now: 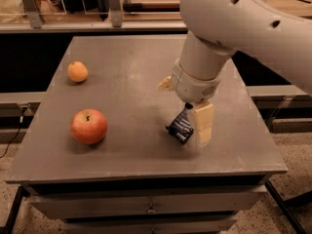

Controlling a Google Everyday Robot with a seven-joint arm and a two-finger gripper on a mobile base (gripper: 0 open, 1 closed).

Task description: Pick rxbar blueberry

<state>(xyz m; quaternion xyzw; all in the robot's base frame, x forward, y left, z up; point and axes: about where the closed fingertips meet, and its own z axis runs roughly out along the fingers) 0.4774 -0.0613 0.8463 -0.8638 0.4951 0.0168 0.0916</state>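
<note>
The rxbar blueberry, a small flat bar in a dark navy wrapper, lies on the grey table right of centre, its far end hidden under my wrist. My gripper hangs right over it, open. One cream finger reaches down just to the right of the bar, close beside it. The other finger shows at the far left of the wrist, well apart from the bar. Nothing is held.
A red apple sits at the table's front left. A small orange fruit sits at the back left. My big white arm covers the right rear of the table. Shelving stands behind the table.
</note>
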